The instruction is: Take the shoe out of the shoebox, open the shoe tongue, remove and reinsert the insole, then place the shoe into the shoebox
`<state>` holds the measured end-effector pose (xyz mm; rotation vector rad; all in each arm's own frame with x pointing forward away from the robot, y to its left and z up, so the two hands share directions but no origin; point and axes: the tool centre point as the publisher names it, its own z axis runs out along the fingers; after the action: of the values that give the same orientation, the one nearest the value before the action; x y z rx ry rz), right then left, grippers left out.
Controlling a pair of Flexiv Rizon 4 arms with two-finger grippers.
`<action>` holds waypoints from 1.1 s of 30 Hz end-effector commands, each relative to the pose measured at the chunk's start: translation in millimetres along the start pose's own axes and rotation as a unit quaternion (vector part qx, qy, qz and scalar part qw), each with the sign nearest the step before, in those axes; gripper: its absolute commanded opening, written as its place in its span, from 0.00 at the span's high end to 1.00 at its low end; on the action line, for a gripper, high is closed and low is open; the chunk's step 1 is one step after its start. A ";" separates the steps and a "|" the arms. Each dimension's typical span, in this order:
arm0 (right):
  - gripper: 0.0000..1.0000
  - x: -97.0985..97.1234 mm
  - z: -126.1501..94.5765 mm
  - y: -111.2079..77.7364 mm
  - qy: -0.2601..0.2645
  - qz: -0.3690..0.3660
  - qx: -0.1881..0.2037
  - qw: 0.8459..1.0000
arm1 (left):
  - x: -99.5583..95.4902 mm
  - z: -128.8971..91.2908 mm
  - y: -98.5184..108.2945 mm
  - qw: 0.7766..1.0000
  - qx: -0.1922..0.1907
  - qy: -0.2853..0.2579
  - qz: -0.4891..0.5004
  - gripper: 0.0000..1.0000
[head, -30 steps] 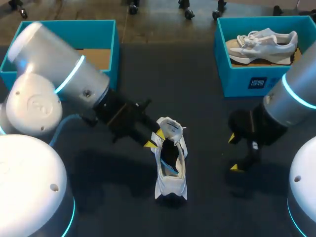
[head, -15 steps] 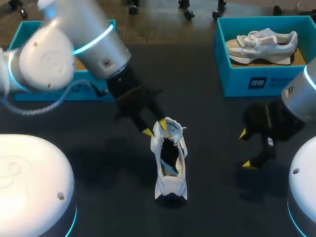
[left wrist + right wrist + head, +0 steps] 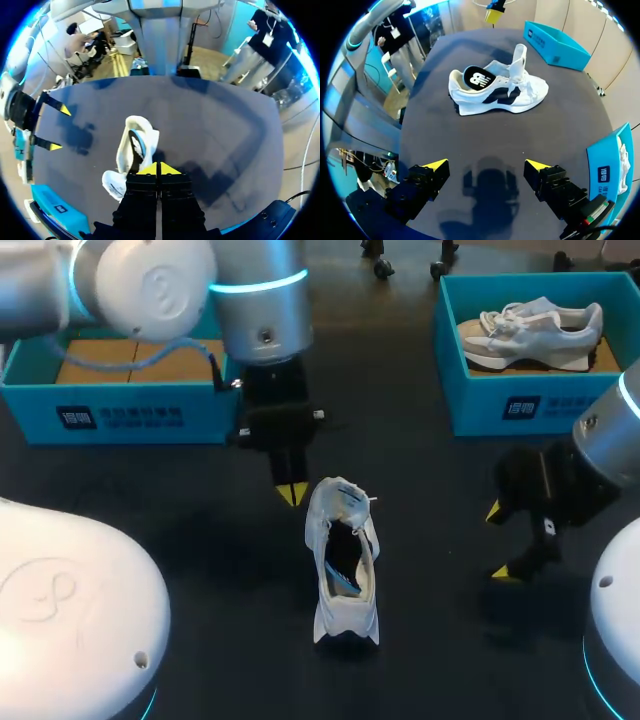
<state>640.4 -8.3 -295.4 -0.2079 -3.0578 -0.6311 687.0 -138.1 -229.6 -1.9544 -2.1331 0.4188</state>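
Observation:
A white shoe stands upright mid-table with its heel toward me. Its tongue is pulled up and the dark insole shows inside. My left gripper hangs shut, tips together and holding nothing, just left of the tongue and clear of it. In the left wrist view that gripper sits above and beside the shoe. My right gripper stands open over bare table to the right of the shoe. From the right wrist, the gripper faces the side of the shoe from well back.
A teal shoebox with a cardboard floor stands at the back left. At the back right, another teal shoebox holds a second white shoe. My large white arm bases fill the near corners.
My left gripper has drawn back from the shoe's tongue and shut, while its arm swung round toward the back. The right gripper shifted slightly right, then stayed. The shoe did not move.

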 end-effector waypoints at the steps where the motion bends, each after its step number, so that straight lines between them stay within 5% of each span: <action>1: 0.00 1.0 0.8 0.1 -0.001 0.000 0.001 1.000 | -5.0 -0.9 2.5 0.987 0.001 0.160 -0.001 1.00; 10: 0.00 1.0 0.8 0.1 -0.001 0.000 0.001 1.000 | -31.6 37.3 -13.6 0.961 -0.029 0.245 0.124 1.00; 12: 0.00 1.0 0.8 0.1 -0.001 0.000 0.001 1.000 | -30.8 43.9 -12.8 0.954 -0.072 0.257 0.139 1.00; 23: 0.00 1.0 0.8 0.1 -0.001 0.000 0.001 1.000 | -32.0 56.4 -12.0 0.959 -0.081 0.233 0.137 1.00; 33: 0.00 1.0 0.8 0.1 -0.001 0.000 0.001 1.000 | -34.4 70.4 4.4 0.971 -0.041 0.187 0.142 1.00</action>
<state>640.3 -7.8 -295.9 -0.2098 -3.0594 -0.6287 667.7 -181.9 -296.0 -2.1723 -1.6531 -0.0396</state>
